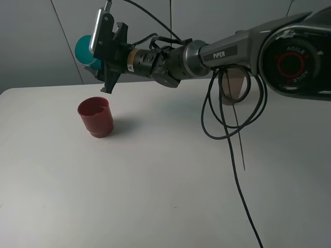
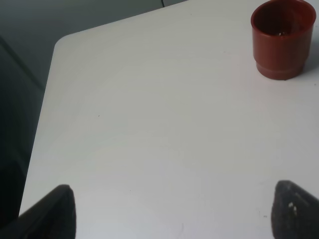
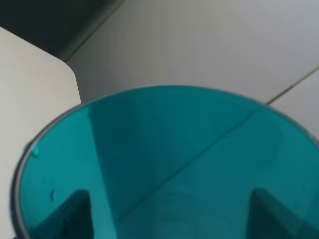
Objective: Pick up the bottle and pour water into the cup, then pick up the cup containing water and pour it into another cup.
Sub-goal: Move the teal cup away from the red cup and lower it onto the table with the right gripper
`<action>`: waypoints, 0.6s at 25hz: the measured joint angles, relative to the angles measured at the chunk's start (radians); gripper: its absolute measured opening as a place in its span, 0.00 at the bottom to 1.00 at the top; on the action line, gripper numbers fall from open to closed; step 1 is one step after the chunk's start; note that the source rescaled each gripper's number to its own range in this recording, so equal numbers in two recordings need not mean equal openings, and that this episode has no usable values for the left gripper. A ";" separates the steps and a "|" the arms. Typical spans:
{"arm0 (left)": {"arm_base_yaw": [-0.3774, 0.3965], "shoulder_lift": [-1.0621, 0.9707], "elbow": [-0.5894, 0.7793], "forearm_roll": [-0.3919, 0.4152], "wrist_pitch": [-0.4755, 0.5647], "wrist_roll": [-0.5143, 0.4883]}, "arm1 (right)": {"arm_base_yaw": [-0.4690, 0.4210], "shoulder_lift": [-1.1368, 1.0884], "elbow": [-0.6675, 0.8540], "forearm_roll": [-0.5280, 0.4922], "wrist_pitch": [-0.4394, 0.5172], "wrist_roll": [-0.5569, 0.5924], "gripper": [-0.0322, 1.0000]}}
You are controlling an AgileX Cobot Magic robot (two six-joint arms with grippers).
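My right gripper (image 1: 99,58) reaches across to the left and is shut on the teal translucent cup (image 1: 84,48), held tipped on its side in the air. The dark red cup (image 1: 96,117) stands upright on the white table just below it. In the right wrist view the teal cup (image 3: 169,164) fills the frame, with a few droplets on its wall and my gripper (image 3: 172,214) showing through it. The grey-brown bottle (image 1: 235,85) stands at the back right, mostly hidden behind the arm. My left gripper (image 2: 174,214) is open above bare table, with the red cup (image 2: 283,37) far from it.
Black cables (image 1: 232,134) hang from the right arm down over the table (image 1: 165,196) right of centre. The table's rounded far-left corner (image 2: 62,40) and its edge border a dark floor.
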 joint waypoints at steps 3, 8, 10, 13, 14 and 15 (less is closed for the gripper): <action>0.000 0.000 0.000 0.000 0.000 0.000 | 0.000 -0.087 0.101 0.074 0.110 0.061 0.06; 0.000 0.000 0.000 0.000 0.000 0.000 | -0.024 -0.222 0.292 0.148 0.267 0.093 0.06; 0.000 0.000 0.000 0.000 0.000 0.000 | -0.053 -0.270 0.370 0.154 0.282 0.145 0.06; 0.000 0.000 0.000 0.000 0.000 0.000 | -0.104 -0.326 0.493 0.168 0.270 0.285 0.06; 0.000 0.000 0.000 0.000 0.000 0.000 | -0.120 -0.338 0.526 0.170 0.248 0.322 0.06; 0.000 0.000 0.000 0.000 0.000 0.000 | -0.134 -0.345 0.564 0.170 0.213 0.359 0.06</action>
